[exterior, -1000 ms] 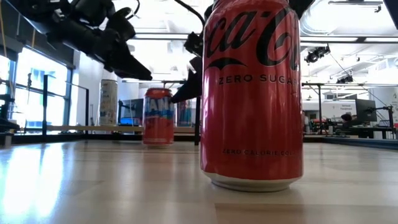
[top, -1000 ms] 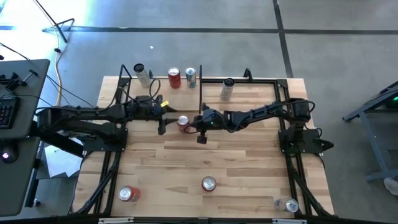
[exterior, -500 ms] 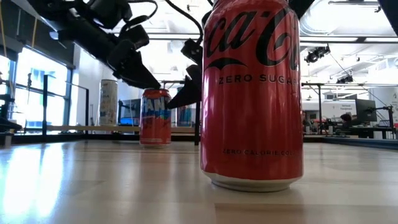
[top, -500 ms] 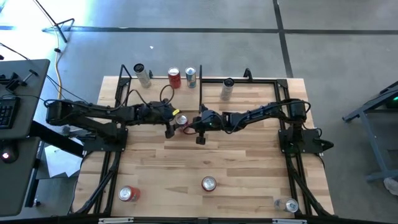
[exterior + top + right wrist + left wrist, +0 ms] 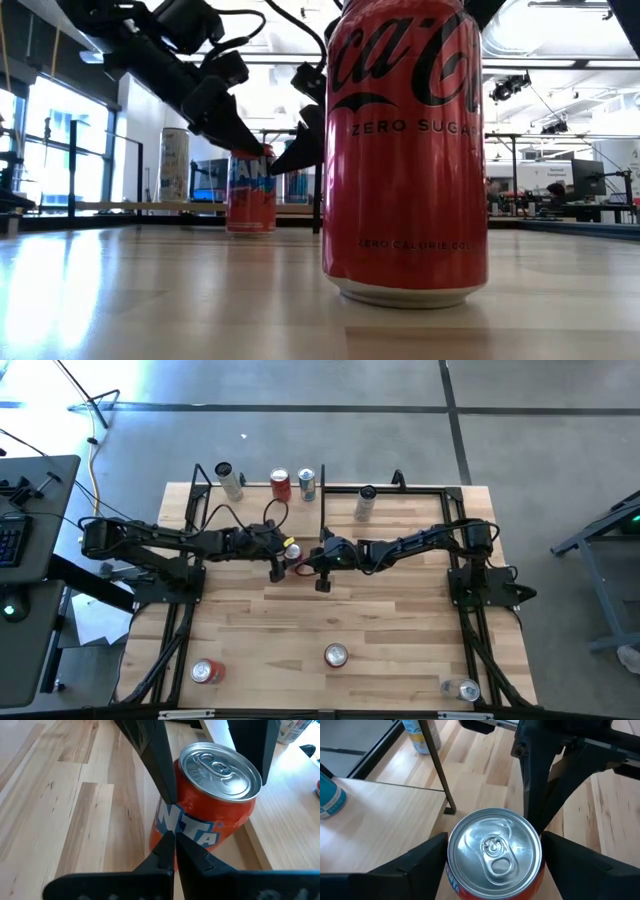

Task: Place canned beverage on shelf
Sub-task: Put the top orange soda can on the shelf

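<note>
Orange can (image 5: 494,854) half cut off, left gripper (image 5: 492,862) spread astride, right gripper (image 5: 171,847) pinched closed.

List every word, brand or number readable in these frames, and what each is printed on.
"Coca-Cola" script, cut off at the top, on the red can nearest the low camera.
"ZERO SUGAR" on the same can, under the script.
"ZERO CALORIE CO..." in small print low on that can, only partly readable.
"NTA" in white letters on the orange can between the left gripper's fingers; the start is hidden.
Labels on the cans at the shelf: too small to read.
</note>
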`<action>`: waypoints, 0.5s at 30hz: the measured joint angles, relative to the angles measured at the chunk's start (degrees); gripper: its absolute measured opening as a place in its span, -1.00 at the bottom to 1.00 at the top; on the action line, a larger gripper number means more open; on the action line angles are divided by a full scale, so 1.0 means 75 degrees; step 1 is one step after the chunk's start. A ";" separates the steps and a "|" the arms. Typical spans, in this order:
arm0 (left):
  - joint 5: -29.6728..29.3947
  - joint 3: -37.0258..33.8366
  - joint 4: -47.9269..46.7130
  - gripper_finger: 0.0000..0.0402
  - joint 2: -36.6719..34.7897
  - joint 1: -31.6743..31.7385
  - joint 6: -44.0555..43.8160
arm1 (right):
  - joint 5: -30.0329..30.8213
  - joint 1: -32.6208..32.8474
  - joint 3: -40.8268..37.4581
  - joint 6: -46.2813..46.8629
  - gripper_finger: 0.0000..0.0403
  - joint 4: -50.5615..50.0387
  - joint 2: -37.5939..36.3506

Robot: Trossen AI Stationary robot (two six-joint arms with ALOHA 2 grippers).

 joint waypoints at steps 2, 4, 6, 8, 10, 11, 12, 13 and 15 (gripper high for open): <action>0.0044 0.0000 -0.0054 0.39 -0.0076 0.0038 0.0245 | 0.0000 0.0002 0.0000 0.0000 -1.00 -0.0005 0.0000; 0.0165 -0.0003 -0.0114 0.30 -0.0128 0.0129 0.0481 | 0.0000 0.0007 0.0000 0.0000 -1.00 -0.0015 0.0000; 0.0479 -0.0003 -0.0263 0.24 -0.0224 0.0295 0.0741 | 0.0000 0.0018 0.0003 0.0000 -1.00 -0.0036 0.0000; 0.0806 -0.0003 -0.0446 0.24 -0.0323 0.0477 0.1033 | 0.0000 0.0020 0.0006 0.0001 -1.00 -0.0071 0.0000; 0.1055 -0.0003 -0.0756 0.24 -0.0503 0.0682 0.1471 | 0.0000 0.0020 0.0006 0.0003 -1.00 -0.0128 0.0000; 0.1108 -0.0003 -0.0961 0.24 -0.0626 0.0786 0.1692 | 0.0000 0.0020 0.0006 0.0000 -1.00 -0.0162 0.0000; 0.1135 0.0019 -0.1207 0.24 -0.0741 0.0896 0.1952 | 0.0000 0.0020 0.0006 0.0003 -1.00 -0.0178 0.0002; 0.1212 0.0082 -0.1504 0.24 -0.0865 0.1018 0.2202 | 0.0000 0.0020 0.0006 0.0001 -1.00 -0.0181 0.0003; 0.1490 0.0149 -0.2072 0.24 -0.1148 0.1256 0.2604 | -0.0008 0.0020 0.0006 0.0001 -1.00 -0.0188 0.0003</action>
